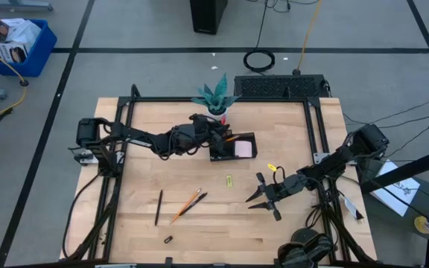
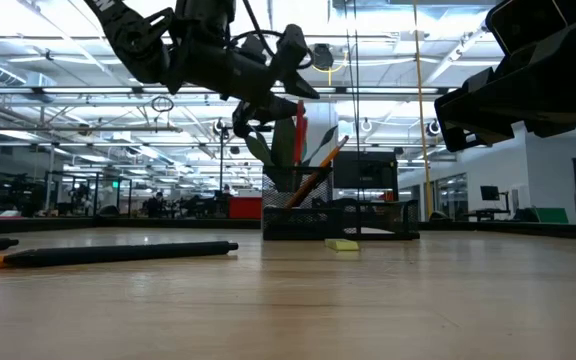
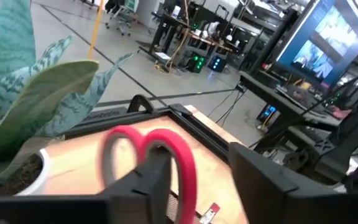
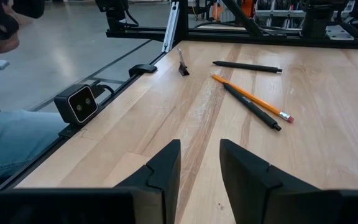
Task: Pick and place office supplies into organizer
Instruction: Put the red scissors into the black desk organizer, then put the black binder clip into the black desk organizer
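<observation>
The left gripper [image 1: 213,138] hangs over the black organizer [image 1: 233,147], which sits near the far edge of the bench, just in front of the white pot with the teal plant [image 1: 216,97]. In the left wrist view the red-handled scissors [image 3: 157,158] stand between that claw's fingers [image 3: 145,180], handles up; the jaws are opening around them, though the contact itself is hidden. In the low view the red handles [image 2: 298,130] rise nearly upright over the organizer [image 2: 340,218], so their long axis is close to vertical with the blades pointing down into the taller compartment. Whether the blades already touch its bottom cannot be told. An orange pencil [image 2: 318,170] leans in the same compartment, and a pink sticky-note pad [image 1: 243,150] lies in the lower one.

The right gripper [image 1: 263,195] waits low over the bench toward the near right side, its jaws apart and empty. From it, the loose things lie toward the near left: an orange pencil [image 1: 186,206] and a black pen [image 1: 194,203] lying crossed, both slanting from near-left to far-right, another black pen [image 1: 159,207] running almost near-to-far, and a small black clip [image 1: 168,240] by the near edge. A yellow-green clip [image 1: 229,181] lies between the right gripper and the organizer, nearer to the right arm than to the left.
</observation>
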Robot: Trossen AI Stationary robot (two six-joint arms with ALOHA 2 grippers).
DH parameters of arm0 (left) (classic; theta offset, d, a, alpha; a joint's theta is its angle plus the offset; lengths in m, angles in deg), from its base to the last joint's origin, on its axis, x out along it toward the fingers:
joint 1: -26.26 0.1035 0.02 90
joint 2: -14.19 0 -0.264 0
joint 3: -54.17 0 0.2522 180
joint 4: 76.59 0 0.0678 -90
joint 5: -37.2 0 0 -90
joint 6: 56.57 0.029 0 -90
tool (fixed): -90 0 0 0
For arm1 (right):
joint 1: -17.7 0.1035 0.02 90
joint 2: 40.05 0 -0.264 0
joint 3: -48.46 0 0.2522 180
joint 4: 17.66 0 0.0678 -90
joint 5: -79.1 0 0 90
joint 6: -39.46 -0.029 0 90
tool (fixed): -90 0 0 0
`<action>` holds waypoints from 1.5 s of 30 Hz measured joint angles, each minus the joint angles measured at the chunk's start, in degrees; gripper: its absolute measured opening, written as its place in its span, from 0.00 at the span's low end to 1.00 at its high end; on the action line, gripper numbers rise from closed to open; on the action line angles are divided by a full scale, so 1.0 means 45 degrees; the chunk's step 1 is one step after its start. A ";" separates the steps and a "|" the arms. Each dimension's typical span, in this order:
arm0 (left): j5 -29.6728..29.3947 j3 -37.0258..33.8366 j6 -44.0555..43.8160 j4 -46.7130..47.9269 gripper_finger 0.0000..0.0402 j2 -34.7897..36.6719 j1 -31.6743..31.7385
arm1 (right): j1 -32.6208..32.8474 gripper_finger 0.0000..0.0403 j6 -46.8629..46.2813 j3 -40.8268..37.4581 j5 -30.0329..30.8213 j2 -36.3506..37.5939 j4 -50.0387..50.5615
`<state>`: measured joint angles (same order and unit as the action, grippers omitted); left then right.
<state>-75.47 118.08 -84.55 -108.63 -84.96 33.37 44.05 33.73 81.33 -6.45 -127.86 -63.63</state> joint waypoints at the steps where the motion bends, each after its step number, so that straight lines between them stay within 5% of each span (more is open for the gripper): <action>1: 0.0009 0.0000 -0.0137 0.0010 0.45 0.0000 0.0000 | 0.0000 0.25 0.0000 0.0000 0.0000 0.0000 0.0002; 7: 0.0025 0.0000 -0.0235 -0.0027 0.64 0.0000 -0.0024 | 0.0000 0.25 0.0000 0.0000 0.0000 0.0000 0.0010; 13: 0.0407 0.0012 0.0149 -0.1296 0.72 0.0197 -0.0191 | 0.0000 0.25 0.0000 0.0000 0.0000 0.0000 0.0177; 23: 0.1421 0.0007 -0.2935 0.2682 0.70 0.0383 -0.0106 | 0.0003 0.25 -0.0010 0.0000 0.0000 0.0000 0.0308; 34: 0.1710 0.0027 -0.2236 0.2652 0.69 0.0695 -0.0957 | 0.0005 0.25 -0.0158 0.0000 0.0022 0.0000 0.0317; 40: 0.3199 0.0034 -0.2850 0.3225 0.69 0.1131 -0.1797 | 0.0004 0.25 -0.0390 -0.0004 0.0000 0.0005 0.0584; 45: 0.1789 0.0000 -0.2706 0.4962 0.69 0.1360 -0.3294 | 0.0005 0.25 -0.0389 -0.0005 -0.0005 0.0005 0.0588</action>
<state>-67.42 118.08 -96.73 -86.30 -78.84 18.55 44.07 31.98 81.31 -6.48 -127.84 -60.98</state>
